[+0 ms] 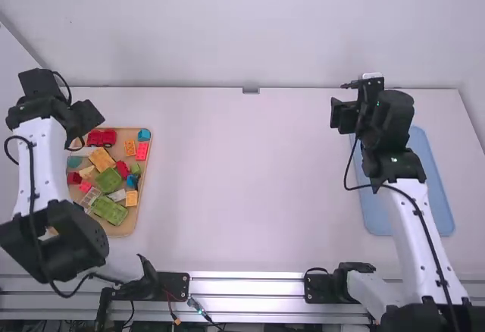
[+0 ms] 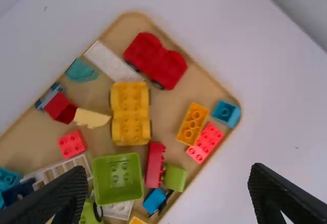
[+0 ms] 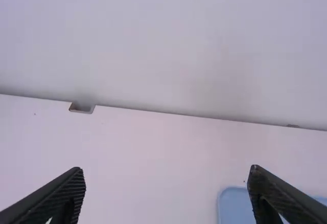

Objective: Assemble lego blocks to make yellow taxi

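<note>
Left pincer (image 2: 166,178) hung spread wide above desk (image 1: 265,195), aimed down at tan tray (image 2: 166,112), touching no block. Below it, yellow wheeled base (image 2: 131,113) sat loose near red wheeled base (image 2: 156,61); yellow brick (image 2: 193,123) lay close too. Step looked like picking first taxi part, assembly seemingly unbegun. Next move probably called for lowering left pincer astride yellow wheeled base, then lifting it out toward middle, between both pincers. Right pincer (image 3: 166,174) also spread wide, pinching nothing, blue tray (image 1: 434,188) near it.
</note>
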